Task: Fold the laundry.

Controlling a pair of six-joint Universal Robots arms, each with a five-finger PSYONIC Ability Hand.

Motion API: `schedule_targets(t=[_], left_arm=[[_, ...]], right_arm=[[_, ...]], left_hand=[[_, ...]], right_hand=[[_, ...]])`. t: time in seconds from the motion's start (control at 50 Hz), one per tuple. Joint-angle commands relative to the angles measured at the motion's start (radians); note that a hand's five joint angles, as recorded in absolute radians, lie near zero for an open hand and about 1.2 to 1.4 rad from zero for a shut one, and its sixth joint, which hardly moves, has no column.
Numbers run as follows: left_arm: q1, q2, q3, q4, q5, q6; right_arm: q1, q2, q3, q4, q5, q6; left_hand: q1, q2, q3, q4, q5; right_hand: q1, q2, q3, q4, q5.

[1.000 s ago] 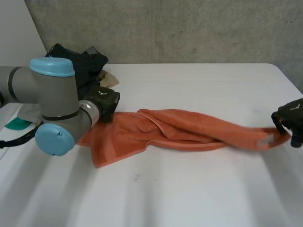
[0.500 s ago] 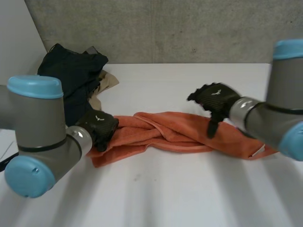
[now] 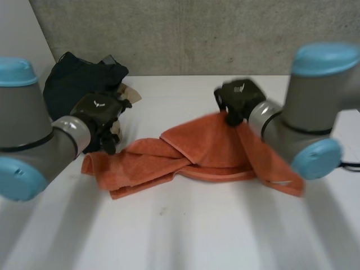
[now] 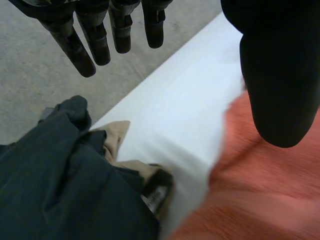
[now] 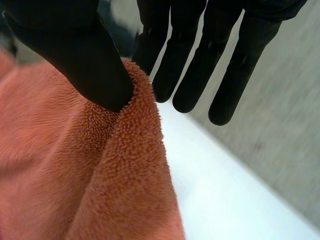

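Note:
An orange towel [image 3: 191,152] lies bunched across the middle of the white table [image 3: 225,236]. My right hand [image 3: 239,98] is shut on its far edge near the middle and holds that part raised. In the right wrist view the thumb [image 5: 80,55] pinches a fold of the towel [image 5: 100,185] against one of the fingers [image 5: 195,65]. My left hand [image 3: 98,109] hovers open above the towel's left end, holding nothing. In the left wrist view its straight fingers [image 4: 100,35] stand well apart from the thumb, with the towel [image 4: 260,200] below.
A pile of dark clothes [image 3: 73,79] with a beige garment [image 3: 128,93] sits at the table's back left, right beside my left hand. The same pile [image 4: 60,185] is under the fingertips in the left wrist view. A grey wall runs behind the table.
My left hand has let go of the towel's left end and risen toward the dark pile. My right hand has closed on the far edge and lifted it.

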Motion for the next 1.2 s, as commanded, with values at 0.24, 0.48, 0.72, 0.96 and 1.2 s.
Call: schedule_targets(t=[0.24, 0.48, 0.72, 0.96, 1.2], left_arm=[[-0.049, -0.400, 0.417, -0.284, 0.136, -0.142], [-0.088, -0.400, 0.596, -0.257, -0.010, -0.191], [-0.129, -0.173, 0.678, 0.091, -0.203, -0.173], [-0.198, -0.142, 0.227, 0.216, -0.253, -0.088], [-0.264, -0.254, 0.114, 0.142, -0.304, -0.090]], right_arm=[[-0.108, -0.451, 0.075, 0.021, -0.201, 0.158], [-0.154, -0.355, 0.020, -0.074, -0.191, 0.167], [-0.231, -0.131, -0.250, -0.272, -0.040, 0.202], [-0.326, -0.051, -0.141, 0.016, -0.218, 0.169], [-0.325, 0.176, -0.066, 0.131, -0.194, -0.146]], left_hand=[[-0.030, -0.029, -0.038, -0.026, -0.050], [1.192, 1.192, 1.184, 1.195, 1.172], [1.192, 1.192, 1.184, 1.195, 1.172], [1.019, 1.020, 1.011, 1.023, 0.999], [0.326, 0.327, 0.318, 0.330, 0.306]], right_hand=[[0.264, 0.219, 0.212, 0.203, 0.237], [0.264, 0.219, 0.212, 0.203, 0.237], [0.264, 0.219, 0.212, 0.203, 0.237], [0.264, 0.219, 0.212, 0.203, 0.237], [0.264, 0.219, 0.212, 0.203, 0.237]])
